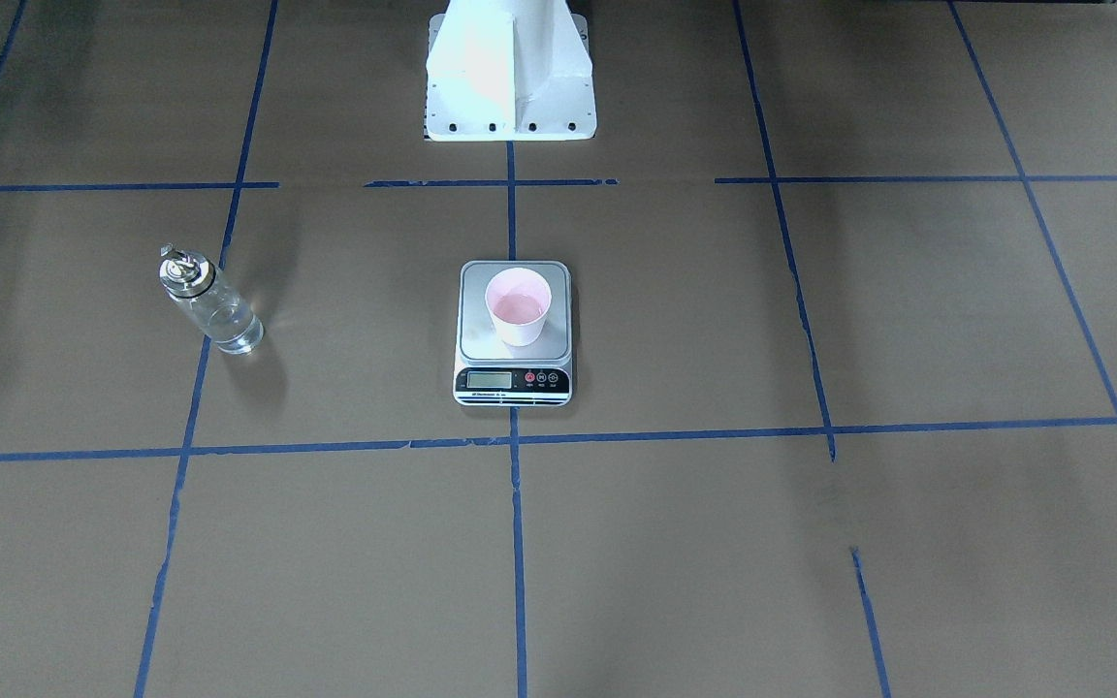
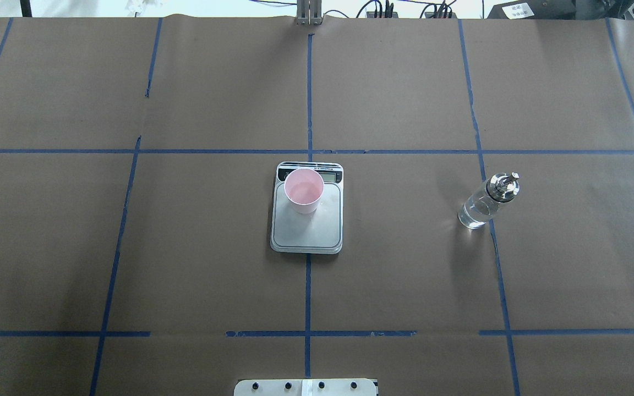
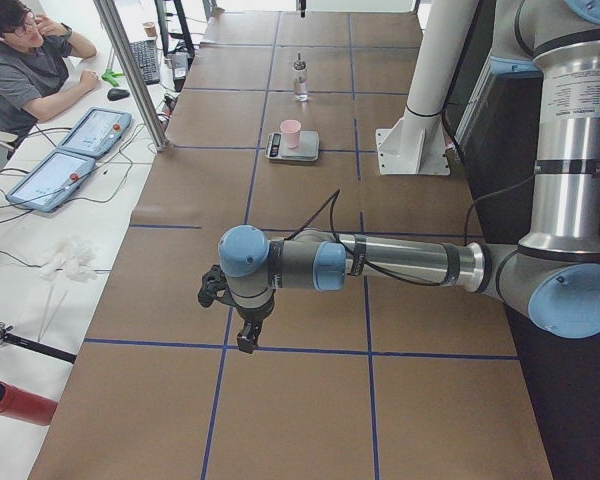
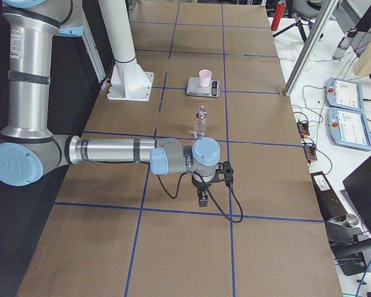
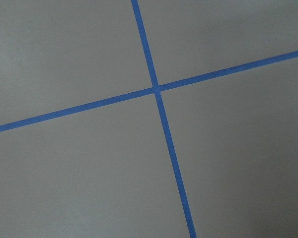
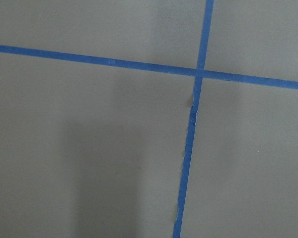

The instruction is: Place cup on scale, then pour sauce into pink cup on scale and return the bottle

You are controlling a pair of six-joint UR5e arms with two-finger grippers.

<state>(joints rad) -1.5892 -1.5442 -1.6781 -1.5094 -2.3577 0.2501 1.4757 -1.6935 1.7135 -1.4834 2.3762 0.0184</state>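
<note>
Cup [image 1: 518,308] on scale [image 1: 473,322] near its display edge, bottle [image 1: 213,304] upright, well apart

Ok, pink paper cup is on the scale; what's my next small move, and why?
Probably bring the right gripper toward the clear glass bottle with the silver pourer cap. The small pink cup already sits on the square silver-grey scale, the bottle stands upright on that arm's side, and I cannot tell whether the pour is done.
</note>
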